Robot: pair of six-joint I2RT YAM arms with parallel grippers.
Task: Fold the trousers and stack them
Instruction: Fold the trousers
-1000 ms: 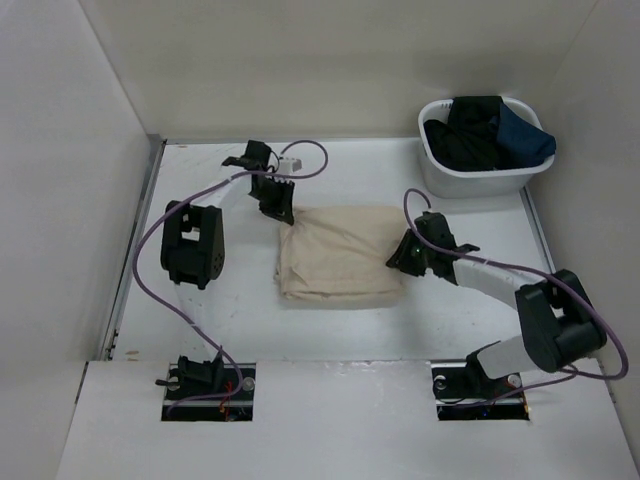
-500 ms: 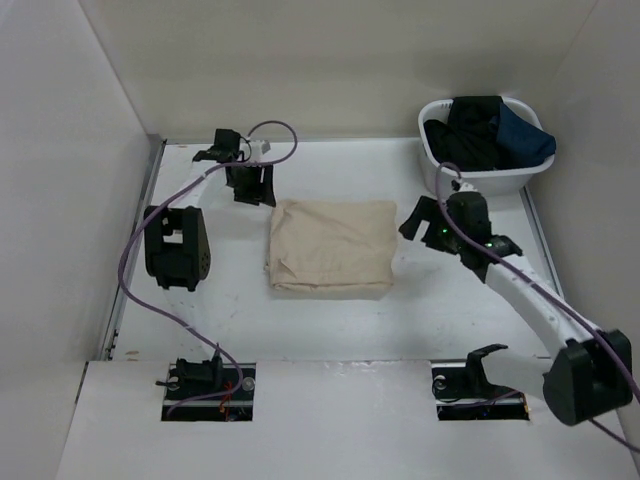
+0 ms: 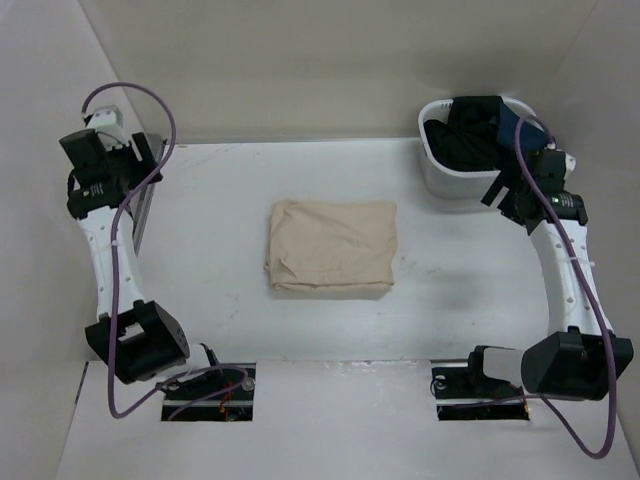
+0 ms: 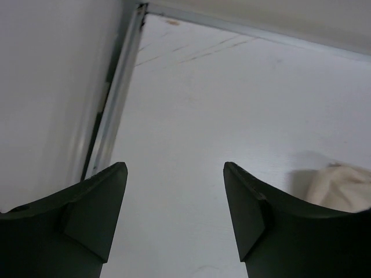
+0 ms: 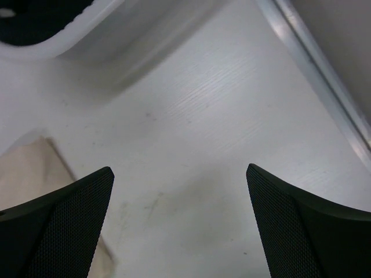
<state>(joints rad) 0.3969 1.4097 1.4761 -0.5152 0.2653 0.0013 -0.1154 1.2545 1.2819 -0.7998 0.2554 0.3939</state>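
The beige trousers (image 3: 330, 247) lie folded into a flat rectangle in the middle of the table, with nothing touching them. My left gripper (image 3: 100, 170) is raised at the far left by the side wall, well apart from them. In the left wrist view it (image 4: 174, 168) stands open over bare table, and a corner of the trousers (image 4: 342, 185) shows at the right. My right gripper (image 3: 512, 193) hangs at the far right beside the basket. It (image 5: 179, 169) is open and empty, with a trousers edge (image 5: 29, 168) at the left.
A white basket (image 3: 445, 172) at the back right holds a black garment (image 3: 470, 130) and a navy one (image 3: 520, 135); its wall (image 5: 116, 35) shows in the right wrist view. Metal rails (image 4: 116, 104) (image 5: 324, 75) run along the table's side edges, with walls close on both sides.
Both grippers have opened and left the trousers. The left arm swung out and up to the far left, the right arm out to the basket. The folded trousers stay flat.
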